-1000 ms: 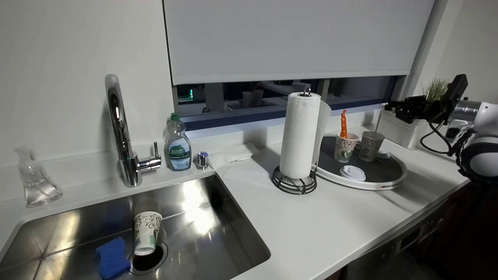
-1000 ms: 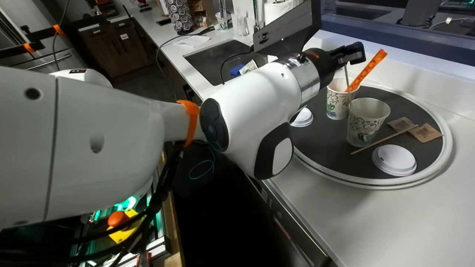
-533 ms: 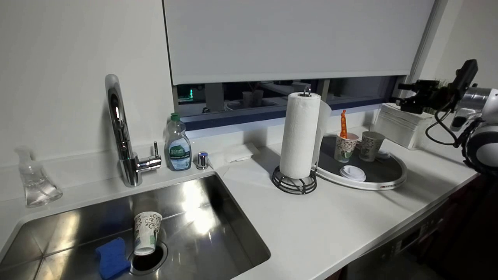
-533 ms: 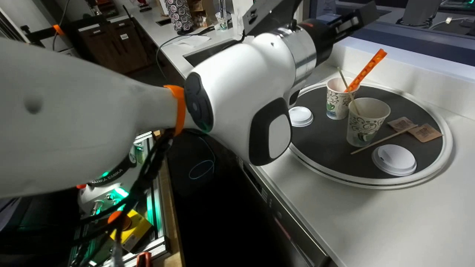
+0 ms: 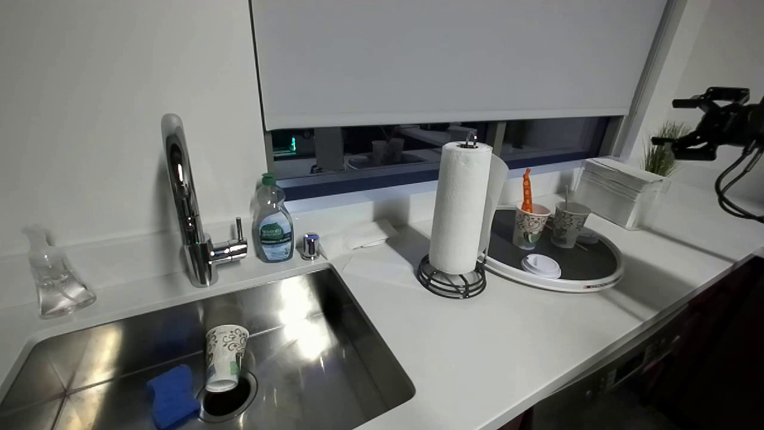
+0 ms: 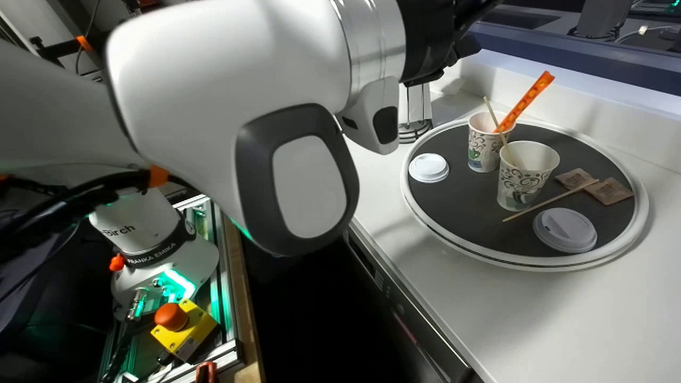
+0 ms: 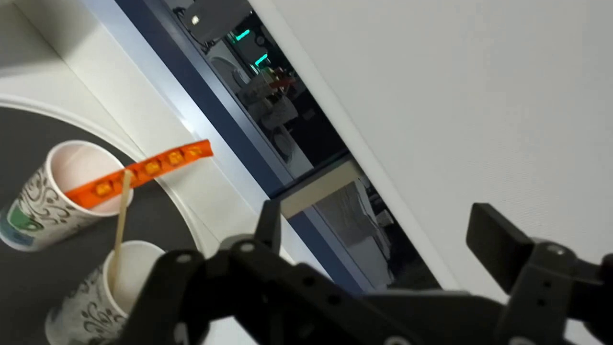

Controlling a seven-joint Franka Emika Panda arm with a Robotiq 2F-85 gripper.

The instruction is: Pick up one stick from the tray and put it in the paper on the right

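Observation:
On the round tray (image 6: 463, 210), dark inside with a white rim, stand two patterned paper cups. A thin wooden stick (image 6: 495, 118) leans in the right paper cup (image 6: 524, 181), its upper end in front of the left cup (image 6: 481, 149). The wrist view shows the same stick (image 7: 120, 220) in the lower cup (image 7: 86, 306). Another stick (image 6: 550, 200) lies flat on the tray. High above the counter at the right, away from the cups, my gripper (image 5: 665, 122) hangs with its jaws wide apart. Nothing is between the fingers of the gripper (image 7: 376, 225) in the wrist view.
An orange strip (image 7: 153, 167) sticks out of the left cup. White lids (image 6: 565, 230) and brown packets (image 6: 609, 190) lie on the tray. A paper towel roll (image 5: 461, 209) stands beside it, a white boxy paper stack (image 5: 621, 191) behind. The steel sink (image 5: 334, 352) is further off.
My gripper was at the stick's upper end one second ago. It has let go, opened wide and drawn back from the cups. The stick has tipped over to lean in the right cup.

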